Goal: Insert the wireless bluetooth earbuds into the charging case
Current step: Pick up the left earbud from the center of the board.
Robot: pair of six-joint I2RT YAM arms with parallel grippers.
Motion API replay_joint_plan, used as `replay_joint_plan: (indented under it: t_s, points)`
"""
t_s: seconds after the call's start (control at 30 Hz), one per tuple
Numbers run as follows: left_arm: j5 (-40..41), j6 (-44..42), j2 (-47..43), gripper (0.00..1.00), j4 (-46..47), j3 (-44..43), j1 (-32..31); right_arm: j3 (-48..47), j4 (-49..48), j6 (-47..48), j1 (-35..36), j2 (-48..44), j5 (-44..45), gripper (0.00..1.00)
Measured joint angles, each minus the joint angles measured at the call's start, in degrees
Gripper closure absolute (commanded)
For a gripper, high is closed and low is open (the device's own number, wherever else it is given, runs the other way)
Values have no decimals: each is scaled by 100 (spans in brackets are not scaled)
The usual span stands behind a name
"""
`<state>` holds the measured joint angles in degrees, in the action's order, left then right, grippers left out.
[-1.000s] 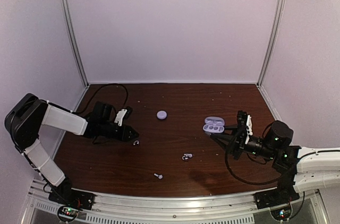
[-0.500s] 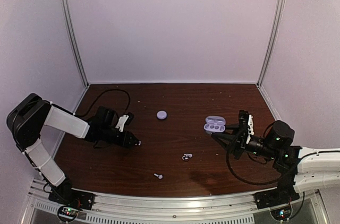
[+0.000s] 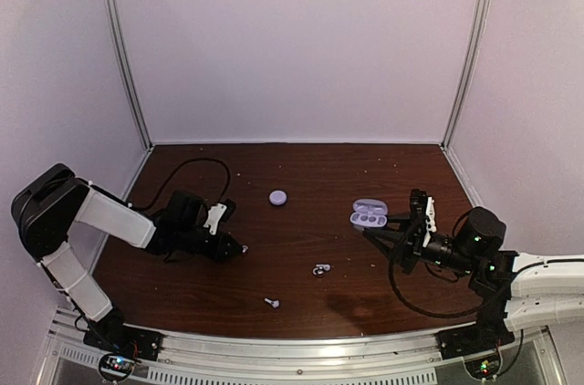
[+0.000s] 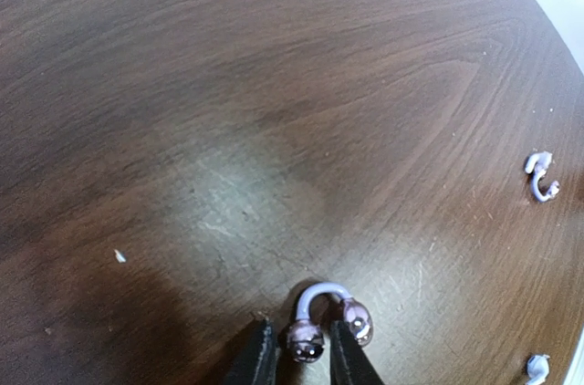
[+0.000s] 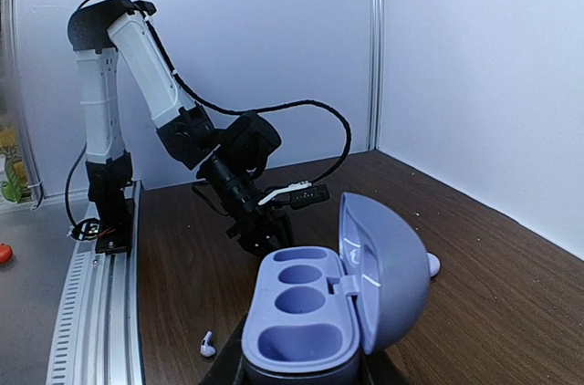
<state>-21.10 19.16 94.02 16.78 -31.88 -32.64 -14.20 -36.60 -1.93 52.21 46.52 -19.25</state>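
At left, the left gripper [image 4: 301, 356] pinches an earbud [image 4: 307, 338]; right gripper [image 3: 374, 234] clamps the charging case [image 5: 301, 326]

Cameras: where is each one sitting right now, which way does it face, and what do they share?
Top external: above and behind the bases, looking down on the table; both arms, left gripper, right gripper.
Left wrist: low, facing down over the table; own fingertips flank an earbud.
Right wrist: low, facing across toward the left arm; own fingers under the open charging case.
Shared: top external and right wrist both show that case and the left arm.
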Motion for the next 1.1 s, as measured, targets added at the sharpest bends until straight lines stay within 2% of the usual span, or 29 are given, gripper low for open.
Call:
replay_joint_plan:
  t_s: [0.37, 0.53, 0.9, 1.1]
  points:
    - [442, -61, -11, 95, -111, -83, -302, 0, -2, 0, 0, 35, 4, 97]
    - [632, -63, -179, 99, -326, -72, -372, 44, -96, 9, 0, 98, 31, 97]
    - [789, -109, -1349, 100, -431, 26, -433, 337, -1032, 326, 0, 730, 144, 98]
    - [909, -127, -2028, 100, -393, -166, -828, 247, -1598, 514, 0, 1545, 409, 99]
